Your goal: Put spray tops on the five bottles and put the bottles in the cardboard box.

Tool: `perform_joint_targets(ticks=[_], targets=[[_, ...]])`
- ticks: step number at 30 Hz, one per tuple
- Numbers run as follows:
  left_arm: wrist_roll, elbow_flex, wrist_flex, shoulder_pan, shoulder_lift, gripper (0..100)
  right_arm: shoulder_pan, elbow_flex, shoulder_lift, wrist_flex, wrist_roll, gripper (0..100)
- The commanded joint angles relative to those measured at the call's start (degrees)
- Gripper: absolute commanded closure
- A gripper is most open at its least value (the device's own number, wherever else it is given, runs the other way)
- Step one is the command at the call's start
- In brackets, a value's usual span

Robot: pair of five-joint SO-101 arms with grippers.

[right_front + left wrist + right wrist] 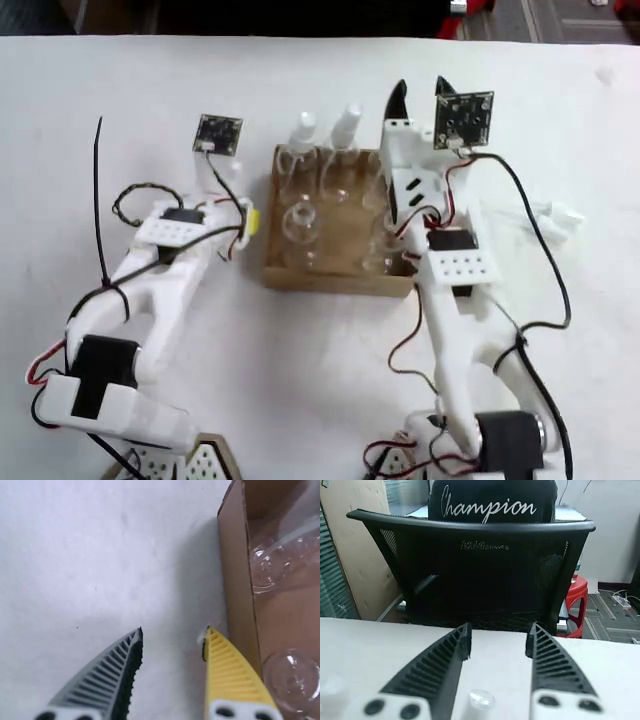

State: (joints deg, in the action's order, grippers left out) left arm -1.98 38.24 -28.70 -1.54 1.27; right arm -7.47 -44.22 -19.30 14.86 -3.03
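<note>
Starting at my left, the left claw (pixel 173 631) hangs low over the white table (pixel 300 70), just beside the left wall of the cardboard box (pixel 234 580). Its grey and yellow fingers are spread wide with nothing between them. The box sits mid-table between the two arms, and the bottles stand inside it. Three at the far side wear white spray tops (pixel 303 128), while the nearer ones, such as the clear bottle (pixel 300 222) by the left wall, look open-mouthed from above. I cannot count them surely through the clear plastic. Over the box's far right corner the right claw (pixel 421 88) is held up, pointing away across the table, black fingers wide apart and empty. Further right, well apart from the box, small white pieces (pixel 553 213) lie on the table. I take them for loose spray tops, though they are too small to be sure. I judge the boxing mostly done and the capping not, so the step in hand is fetching a top. I would send the right arm, being nearest, and lift it clear of the capped bottles before swinging out, since they are light and would tip at a nudge. I would pinch the top across its head so the tube hangs straight, then lower it plumb into an open neck. The left claw would need to rise over the box wall to steady that bottle while I press down.
</note>
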Motion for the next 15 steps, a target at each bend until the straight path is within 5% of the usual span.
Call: perform_joint_targets(ticks=[1,10,15], targets=[[0.53,-3.52,2.02,-0.66,-0.4,81,0.22,0.53,-8.57,-5.58,0.26,84.7],[0.53,-3.52,2.02,-0.66,-0.4,81,14.2,14.24,-15.43,-29.49,0.44,85.0],[0.53,-3.52,2.02,-0.66,-0.4,81,26.07,27.78,-7.08,-42.59,8.88,84.7]])
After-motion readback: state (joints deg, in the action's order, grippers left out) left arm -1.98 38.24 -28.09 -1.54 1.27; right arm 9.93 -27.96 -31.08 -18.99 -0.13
